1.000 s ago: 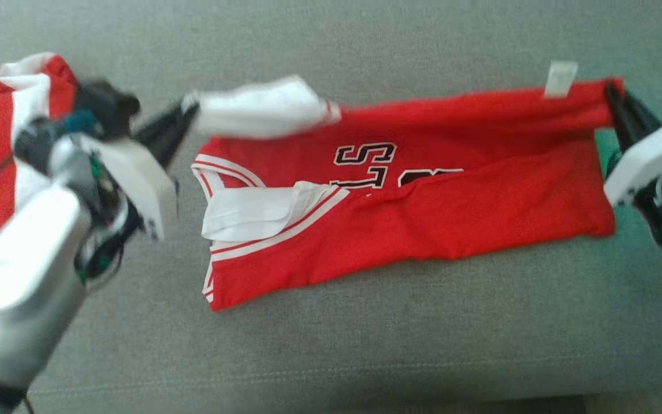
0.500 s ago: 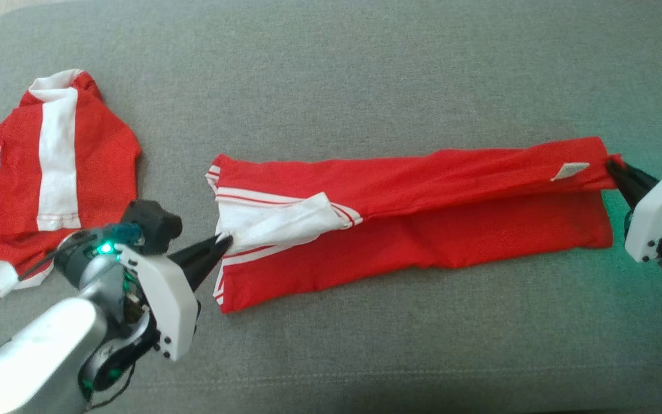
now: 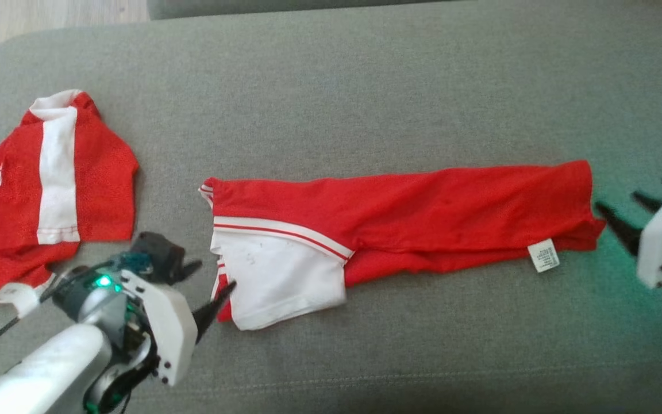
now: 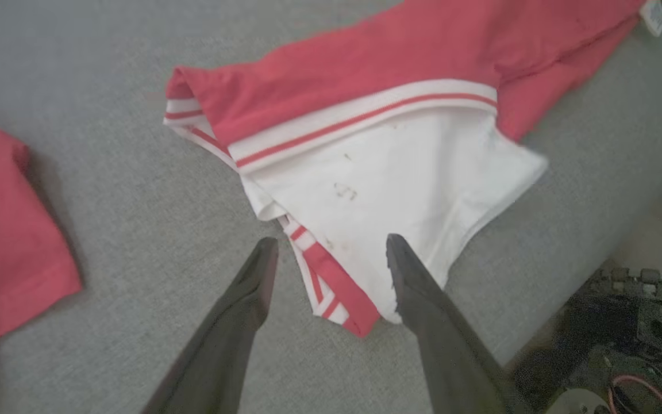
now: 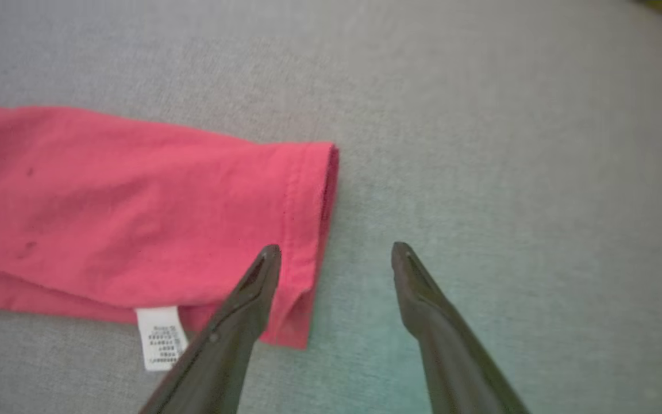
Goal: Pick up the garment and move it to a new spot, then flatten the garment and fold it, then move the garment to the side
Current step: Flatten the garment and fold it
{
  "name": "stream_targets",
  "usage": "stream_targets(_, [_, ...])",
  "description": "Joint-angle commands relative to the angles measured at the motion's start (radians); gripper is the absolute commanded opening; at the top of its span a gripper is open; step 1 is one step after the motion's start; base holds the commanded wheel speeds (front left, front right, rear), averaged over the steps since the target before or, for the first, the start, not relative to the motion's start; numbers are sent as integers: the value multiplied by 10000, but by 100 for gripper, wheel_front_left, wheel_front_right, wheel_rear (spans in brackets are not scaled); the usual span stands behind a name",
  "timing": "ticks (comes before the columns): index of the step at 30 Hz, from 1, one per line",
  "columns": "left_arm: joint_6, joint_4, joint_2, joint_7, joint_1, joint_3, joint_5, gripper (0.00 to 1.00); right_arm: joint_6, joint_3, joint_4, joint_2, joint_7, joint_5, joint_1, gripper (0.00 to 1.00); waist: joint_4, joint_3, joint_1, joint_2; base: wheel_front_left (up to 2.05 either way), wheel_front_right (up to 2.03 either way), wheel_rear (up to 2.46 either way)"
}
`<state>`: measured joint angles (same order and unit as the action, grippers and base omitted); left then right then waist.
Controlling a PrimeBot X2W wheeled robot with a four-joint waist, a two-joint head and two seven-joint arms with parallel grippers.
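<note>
Head view: second shirt (image 3: 95,172) by couch's (image 3: 365,86) left edge; left wrist: marks (image 4: 345,191) on jersey's (image 4: 337,69) white panel (image 4: 411,167). Left tool (image 4: 331,240), right tool (image 5: 337,247) released wide, empty.

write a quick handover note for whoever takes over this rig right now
Left gripper: open, at the white-sleeve end of the jersey, holding nothing.
Right gripper: open, just off the hem end by the care label, holding nothing.
The jersey lies on the grey cushion as a long narrow strip, folded lengthwise; a second red garment lies to its left.
Done, by the look of it: laid out and folded lengthwise.
Left: fold the strip shorter, then move it to the side.
</note>
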<state>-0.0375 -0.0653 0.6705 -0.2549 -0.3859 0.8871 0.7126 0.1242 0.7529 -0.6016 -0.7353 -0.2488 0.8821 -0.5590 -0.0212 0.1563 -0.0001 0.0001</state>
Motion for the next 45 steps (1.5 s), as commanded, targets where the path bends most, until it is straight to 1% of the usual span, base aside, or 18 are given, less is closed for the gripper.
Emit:
stream_targets(1, [-199, 187, 312, 314, -454, -687, -138, 100, 65, -379, 265, -435, 289, -164, -5, 100, -3, -63, 1, -1, 0, 0, 0])
stream_targets(4, [-608, 116, -25, 1040, -532, -1114, -88, 100, 65, -1114, 497, -110, 787, -267, 55, 100, 3, -171, 1, -1, 0, 0, 0])
stream_targets(6, [-865, 72, -346, 1646, -552, -1443, 18, 100, 65, -1560, 650, 150, 1133, -500, 147, 100, 16, -285, 1, -1, 0, 0, 0])
stream_targets(9, [-1321, -29, -1033, 2766, -494, -2150, 429, 100, 65, -2301, 919, 693, 1849, -947, 319, 100, 61, -467, 1, -1, 0, 0, 0])
stream_targets(11, [-1504, -126, -1531, 3572, -427, -2607, 733, 100, 65, -2910, 1061, 1122, 2407, -1242, 512, 100, 115, -596, 1, -1, 0, 0, 0])
stream_targets(13, [-1609, -227, -2086, 4349, -298, -3043, 1105, 100, 65, -3486, 1202, 1586, 2943, -1603, 795, 100, 172, -739, 1, -1, 0, 0, 0])
stream_targets(15, [-1676, -335, -2570, 4824, -143, -3459, 1367, 100, 65, -3988, 1370, 2030, 3345, -2009, 1152, 100, 223, -853, 1, -1, 0, 0, 0])
stream_targets(18, [-1662, -477, -3149, 5112, 130, -3955, 1264, 100, 65, -4730, 1695, 2689, 3893, -2702, 1752, 100, 311, -977, 1, -1, 0, 0, 0])
stream_targets(19, [-1662, -477, -3149, 5112, 130, -3955, 1264, 100, 65, -4730, 1695, 2689, 3893, -2702, 1752, 100, 311, -977, 1, -1, 0, 0, 0])
stream_targets(23, [-1395, -484, -3953, 5160, 753, -4774, 578, 100, 65, -5426, 2242, 3485, 4294, -3663, 2594, 100, 392, -1080, 1, -1, 0, 0, 0])
stream_targets(26, [-987, -476, -4481, 5163, 1403, -5308, -266, 100, 65, -5801, 2624, 3982, 4412, -4312, 3121, 100, 398, -1118, 1, -1, 0, 0, 0])
stream_targets(30, [-467, -472, -5045, 5165, 2151, -5929, -1439, 100, 65, -6228, 2989, 4517, 4420, -4878, 3696, 100, 411, -1129, 1, -1, 0, 0, 0])
stream_targets(34, [-15, -435, -5569, 5165, 2652, -6456, -2371, 100, 65, -6538, 3221, 4843, 4317, -5182, 4057, 100, 428, -1139, 1, -1, 0, 0, 0])
stream_targets(39, [429, -577, -5985, 5166, 2852, -6977, -2858, 100, 65, -6758, 3423, 5007, 4113, -5362, 4176, 100, 442, -1108, 1, -1, 0, 0, 0])
stream_targets(42, [630, -652, -6100, 5166, 2827, -7147, -3061, 100, 65, -7007, 3457, 5089, 3949, -5456, 4146, 100, 464, -1024, 1, -1, 0, 0, 0])
stream_targets(45, [740, -726, -6161, 5166, 2807, -7309, -3158, 100, 65, -7393, 3190, 5220, 3724, -5467, 4086, 100, 507, -996, 1, -1, 0, 0, 0])
